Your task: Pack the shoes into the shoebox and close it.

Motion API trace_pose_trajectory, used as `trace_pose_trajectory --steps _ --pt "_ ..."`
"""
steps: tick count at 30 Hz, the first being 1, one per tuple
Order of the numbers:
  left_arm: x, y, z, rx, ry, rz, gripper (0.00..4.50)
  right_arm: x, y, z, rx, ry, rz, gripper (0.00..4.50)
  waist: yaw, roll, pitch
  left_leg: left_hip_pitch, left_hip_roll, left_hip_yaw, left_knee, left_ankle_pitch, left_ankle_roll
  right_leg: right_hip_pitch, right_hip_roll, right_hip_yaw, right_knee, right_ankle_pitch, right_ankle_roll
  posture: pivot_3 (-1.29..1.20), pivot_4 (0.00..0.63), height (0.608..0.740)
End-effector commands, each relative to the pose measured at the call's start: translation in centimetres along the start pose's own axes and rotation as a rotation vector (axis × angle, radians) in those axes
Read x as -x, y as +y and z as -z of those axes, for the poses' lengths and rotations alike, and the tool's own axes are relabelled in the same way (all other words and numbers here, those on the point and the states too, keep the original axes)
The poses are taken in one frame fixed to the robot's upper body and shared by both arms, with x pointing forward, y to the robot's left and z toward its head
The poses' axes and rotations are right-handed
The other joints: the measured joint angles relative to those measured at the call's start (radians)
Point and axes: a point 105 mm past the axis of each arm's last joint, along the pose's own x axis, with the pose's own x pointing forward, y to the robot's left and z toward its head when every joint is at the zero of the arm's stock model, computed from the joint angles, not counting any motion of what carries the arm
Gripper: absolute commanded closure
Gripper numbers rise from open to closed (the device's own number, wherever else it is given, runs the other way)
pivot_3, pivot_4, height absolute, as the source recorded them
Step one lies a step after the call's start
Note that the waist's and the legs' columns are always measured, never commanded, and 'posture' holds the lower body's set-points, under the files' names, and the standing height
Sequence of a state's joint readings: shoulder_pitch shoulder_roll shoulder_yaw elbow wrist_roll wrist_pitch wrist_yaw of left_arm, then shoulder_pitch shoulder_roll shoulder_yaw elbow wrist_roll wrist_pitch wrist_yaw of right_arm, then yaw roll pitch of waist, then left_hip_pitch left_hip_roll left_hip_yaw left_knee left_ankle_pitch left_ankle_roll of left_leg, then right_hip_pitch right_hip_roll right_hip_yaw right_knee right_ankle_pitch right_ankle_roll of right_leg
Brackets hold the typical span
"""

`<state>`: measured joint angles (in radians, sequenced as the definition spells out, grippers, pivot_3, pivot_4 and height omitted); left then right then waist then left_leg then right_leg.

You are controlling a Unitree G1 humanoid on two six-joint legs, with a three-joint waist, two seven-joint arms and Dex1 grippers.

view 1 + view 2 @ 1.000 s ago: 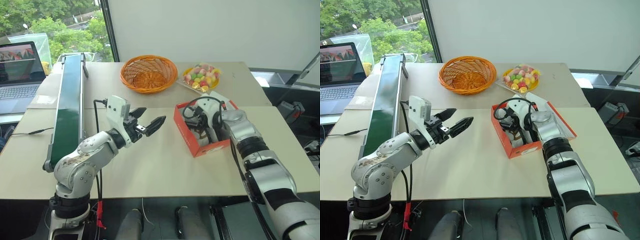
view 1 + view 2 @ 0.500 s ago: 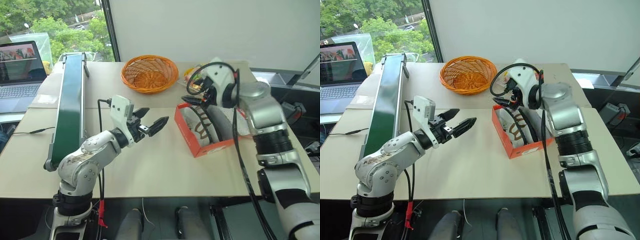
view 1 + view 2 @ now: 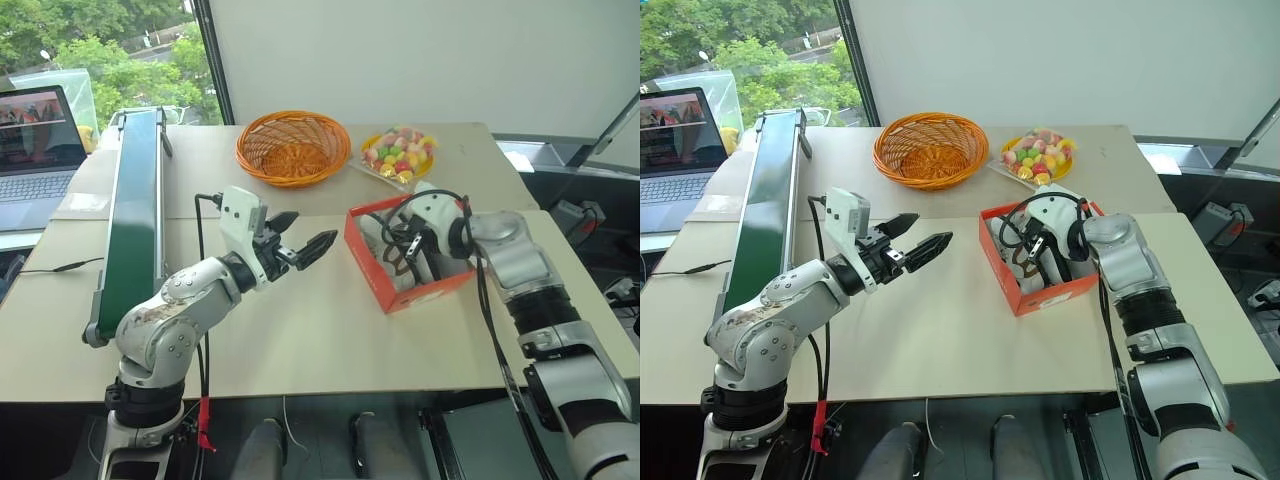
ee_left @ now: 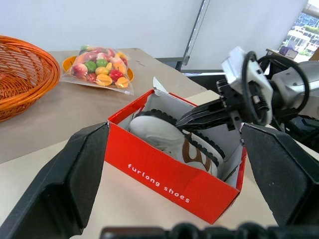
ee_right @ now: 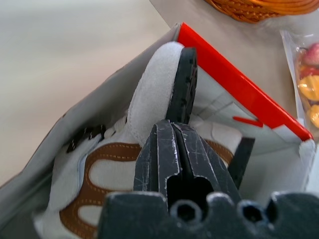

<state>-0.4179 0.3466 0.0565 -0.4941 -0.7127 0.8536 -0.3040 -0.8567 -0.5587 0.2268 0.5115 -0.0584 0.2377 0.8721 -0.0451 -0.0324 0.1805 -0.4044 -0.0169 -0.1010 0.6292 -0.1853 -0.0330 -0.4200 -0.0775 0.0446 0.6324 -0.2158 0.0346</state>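
The red shoebox point(image 3: 366, 256) stands open on the table to the right of centre, its lid folded open to its right. Both shoes point(image 4: 160, 137) lie inside on their sides, light grey with brown trim and dark soles point(image 5: 106, 175). My right gripper point(image 5: 172, 127) is shut with nothing between its fingers. It reaches down into the box, its tips right at the upper shoe's sole. My left gripper point(image 3: 313, 227) hovers open above the table left of the box, pointing at it and holding nothing.
An orange wicker basket point(image 3: 294, 146) and a bag of coloured sweets on a yellow plate point(image 3: 401, 155) sit behind the box. A long green conveyor point(image 3: 135, 210) runs along the left side, with a laptop point(image 3: 38, 140) beyond it.
My right gripper rose out of the box, came back down into it and closed its fingers. The left arm stayed where it was.
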Motion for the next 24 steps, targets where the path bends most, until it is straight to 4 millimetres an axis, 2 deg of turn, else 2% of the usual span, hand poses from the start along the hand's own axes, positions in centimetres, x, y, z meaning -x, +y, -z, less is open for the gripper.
trace_pose_trajectory --steps 1,7,10,13,17,21,22,24 --pt "0.2 -0.4 -1.1 -0.031 -0.042 0.006 0.0 -0.6 -0.4 -0.9 0.046 -0.028 0.01 4.43 0.001 0.0 0.0 0.0 0.0 0.0 0.0 0.0 0.0 0.0 0.0 0.0 0.0 0.0 0.0 0.0 0.15 0.74" --pt "0.3 -0.5 -1.2 -0.035 -0.045 -0.002 0.0 -2.2 0.1 0.5 0.107 0.024 0.009 4.43 0.0 0.0 0.0 0.0 0.0 0.0 0.0 0.0 0.0 0.0 0.0 0.0 0.0 0.0 0.0 0.0 0.15 0.74" --pt "0.4 -0.5 -1.2 -0.036 -0.045 -0.004 0.0 -2.2 -0.1 0.8 0.149 0.04 0.024 4.43 0.003 0.0 0.0 0.0 0.0 0.0 0.0 0.0 0.0 0.001 0.0 0.0 0.0 0.0 0.0 0.0 0.15 0.74" --pt "0.4 -0.6 -1.2 -0.034 -0.045 -0.004 0.0 -1.3 -0.8 0.1 0.188 0.036 0.037 4.43 0.005 0.0 0.0 0.0 0.0 0.0 0.0 0.0 0.0 0.001 0.0 0.0 0.0 0.0 0.0 0.0 0.15 0.74" --pt "0.2 -0.6 -1.0 -0.032 -0.035 0.013 0.0 1.7 -2.0 -2.7 0.098 -0.055 0.041 4.43 0.006 0.0 0.0 -0.001 0.0 0.0 0.0 0.0 0.0 0.0 0.0 0.0 0.0 0.0 0.0 0.0 0.15 0.74" --pt "-0.1 -0.5 -0.9 -0.044 -0.02 0.046 0.0 5.8 -0.9 -5.1 -0.032 -0.128 -0.035 4.43 0.006 0.0 0.0 -0.001 0.0 -0.001 0.0 0.0 0.0 0.0 0.0 0.0 -0.001 0.0 0.0 0.0 0.15 0.74" --pt "-0.2 -0.6 -0.9 -0.048 -0.014 0.063 0.0 7.2 -0.4 -5.2 -0.067 -0.13 -0.058 4.43 0.006 0.0 0.0 -0.001 0.0 -0.001 0.0 0.0 0.0 0.0 0.0 0.0 -0.001 0.0 0.0 0.0 0.15 0.74" --pt "-0.3 -0.8 -0.9 -0.061 0.002 0.106 0.0 9.9 1.0 -4.0 -0.101 -0.072 -0.107 4.43 0.015 0.0 0.0 -0.001 0.0 -0.001 0.0 0.0 0.0 0.0 0.0 -0.001 0.0 0.0 0.001 0.0 0.15 0.74"
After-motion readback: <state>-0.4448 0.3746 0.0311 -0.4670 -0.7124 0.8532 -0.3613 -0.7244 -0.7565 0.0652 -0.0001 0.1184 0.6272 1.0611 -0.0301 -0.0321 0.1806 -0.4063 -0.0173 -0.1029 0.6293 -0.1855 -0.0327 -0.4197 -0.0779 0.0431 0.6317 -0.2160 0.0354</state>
